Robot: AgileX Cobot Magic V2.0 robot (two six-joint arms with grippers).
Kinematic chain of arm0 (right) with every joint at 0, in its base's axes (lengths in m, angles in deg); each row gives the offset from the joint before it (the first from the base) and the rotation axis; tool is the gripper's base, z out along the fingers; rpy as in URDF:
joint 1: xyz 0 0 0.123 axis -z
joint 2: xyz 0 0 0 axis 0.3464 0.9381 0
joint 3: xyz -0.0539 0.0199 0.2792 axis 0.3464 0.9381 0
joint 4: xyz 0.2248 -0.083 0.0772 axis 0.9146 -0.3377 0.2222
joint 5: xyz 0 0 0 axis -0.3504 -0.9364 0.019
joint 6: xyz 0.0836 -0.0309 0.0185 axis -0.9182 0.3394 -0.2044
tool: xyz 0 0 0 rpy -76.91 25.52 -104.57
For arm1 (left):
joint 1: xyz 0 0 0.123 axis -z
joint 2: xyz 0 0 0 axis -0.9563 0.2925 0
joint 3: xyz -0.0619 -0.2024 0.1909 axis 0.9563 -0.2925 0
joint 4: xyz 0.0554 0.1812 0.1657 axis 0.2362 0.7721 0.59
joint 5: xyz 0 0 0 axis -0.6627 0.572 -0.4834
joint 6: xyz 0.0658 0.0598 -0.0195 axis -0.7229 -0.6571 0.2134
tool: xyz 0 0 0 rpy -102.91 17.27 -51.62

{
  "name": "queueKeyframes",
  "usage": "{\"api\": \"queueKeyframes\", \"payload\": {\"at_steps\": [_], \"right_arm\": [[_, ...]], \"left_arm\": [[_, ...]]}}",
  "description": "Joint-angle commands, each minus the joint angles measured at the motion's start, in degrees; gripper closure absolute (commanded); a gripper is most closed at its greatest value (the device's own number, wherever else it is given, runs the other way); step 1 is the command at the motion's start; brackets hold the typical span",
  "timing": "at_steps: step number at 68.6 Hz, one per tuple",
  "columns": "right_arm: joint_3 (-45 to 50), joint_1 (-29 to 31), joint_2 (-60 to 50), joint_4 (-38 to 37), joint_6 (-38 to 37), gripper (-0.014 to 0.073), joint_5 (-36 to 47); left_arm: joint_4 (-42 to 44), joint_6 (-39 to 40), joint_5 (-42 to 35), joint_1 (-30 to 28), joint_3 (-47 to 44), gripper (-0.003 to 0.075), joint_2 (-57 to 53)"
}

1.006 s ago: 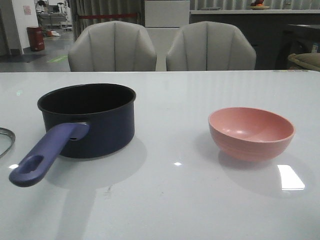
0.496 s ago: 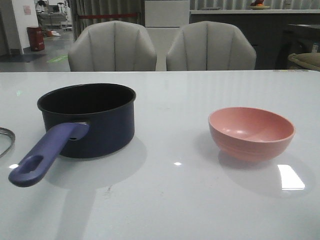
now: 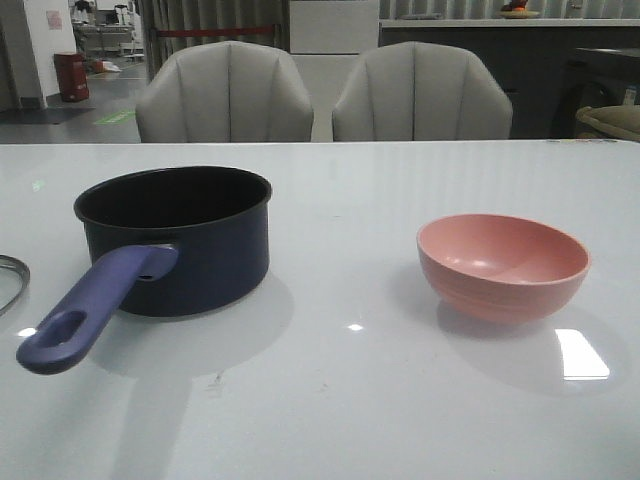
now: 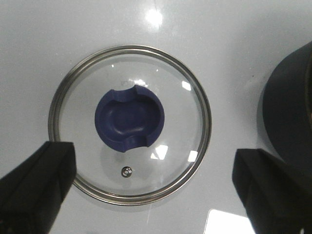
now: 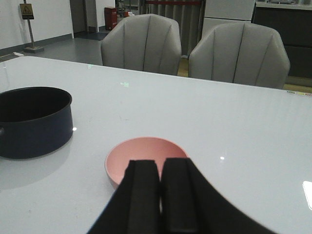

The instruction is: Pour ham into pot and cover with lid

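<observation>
The lid (image 4: 78, 87), clear glass with a metal rim and a blue knob (image 4: 129, 119), lies flat on the white table. My left gripper (image 4: 153, 161) hangs above it, open, with its dark fingers (image 4: 34, 190) wide on either side of the lid's near edge and holding nothing. In the front view only a sliver of the lid (image 3: 10, 280) shows at the far left. The navy pot (image 3: 175, 240) stands beside it, its purple handle (image 3: 90, 310) pointing to the front left. My right gripper (image 5: 160, 165) is shut and empty, just in front of the pink bowl (image 5: 141, 151). No ham shows in any view.
The pink bowl (image 3: 500, 265) stands on the right side of the table, well apart from the pot. Two grey chairs (image 3: 225, 95) stand behind the far edge. In the left wrist view the pot's wall (image 4: 292, 107) is close to the lid.
</observation>
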Motion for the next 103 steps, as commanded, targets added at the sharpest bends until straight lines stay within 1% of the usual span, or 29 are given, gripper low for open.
{"api": "queueKeyframes", "payload": {"at_steps": [1, 9, 14, 20, 25, 82, 86, 90, 93, 94, 95, 96, 97, 98, 99, 100, 103], "right_arm": [[-1.51, -0.10, 0.59, 0.27, 0.61, 0.0426, 4.37], [-1.51, -0.10, 0.59, 0.27, 0.61, 0.0426, 4.37], [-1.51, -0.10, 0.59, 0.27, 0.61, 0.0426, 4.37], [-1.51, -0.10, 0.59, 0.27, 0.61, 0.0426, 4.37], [-1.51, -0.10, 0.59, 0.27, 0.61, 0.0426, 4.37], [-1.51, -0.10, 0.59, 0.27, 0.61, 0.0426, 4.37], [-1.51, -0.10, 0.59, 0.27, 0.61, 0.0426, 4.37], [-1.51, -0.10, 0.59, 0.27, 0.61, 0.0426, 4.37], [-1.51, -0.10, 0.59, 0.27, 0.61, 0.0426, 4.34], [-1.51, -0.10, 0.59, 0.27, 0.61, 0.0426, 4.34], [-1.51, -0.10, 0.59, 0.27, 0.61, 0.0426, 4.34], [-1.51, -0.10, 0.59, 0.27, 0.61, 0.0426, 4.34], [-1.51, -0.10, 0.59, 0.27, 0.61, 0.0426, 4.34], [-1.51, -0.10, 0.59, 0.27, 0.61, 0.0426, 4.34], [-1.51, -0.10, 0.59, 0.27, 0.61, 0.0426, 4.34], [-1.51, -0.10, 0.59, 0.27, 0.61, 0.0426, 4.34], [-1.51, -0.10, 0.59, 0.27, 0.61, 0.0426, 4.34]], "left_arm": [[-0.43, 0.65, 1.54, -0.95, 5.22, 0.0022, 3.41], [-0.86, 0.65, 6.38, -3.57, 8.61, 0.0022, 7.91], [-2.45, 0.49, 8.07, -5.10, 10.04, 0.0022, 9.59], [-5.52, -4.14, 9.70, -5.57, 11.81, 0.0022, 11.09], [-7.05, -6.50, 9.82, -5.57, 12.35, 0.0022, 11.78], [-7.42, -5.77, 8.42, -5.67, 15.38, 0.0026, 21.74], [-7.42, -5.77, 8.38, -5.67, 15.95, 0.0053, 22.01], [-7.42, -5.77, 8.26, -5.67, 16.22, 0.0105, 22.41], [-7.42, -5.77, 8.26, -5.67, 16.35, 0.0162, 22.94], [-7.42, -5.77, 8.26, -5.67, 16.35, 0.0193, 23.23], [-7.42, -5.77, 8.26, -5.67, 16.35, 0.0204, 23.23], [-7.42, -5.77, 8.37, -5.72, 16.35, 0.0237, 23.45], [-7.42, -5.77, 8.39, -5.72, 16.35, 0.0248, 23.74], [-7.42, -5.77, 8.62, -5.72, 16.45, 0.0282, 23.92], [-7.42, -5.77, 8.62, -5.72, 16.45, 0.0293, 23.94], [-7.42, -5.77, 8.62, -5.72, 16.45, 0.0325, 24.33], [-7.42, -5.77, 8.90, -5.72, 16.45, 0.0374, 24.85]]}}
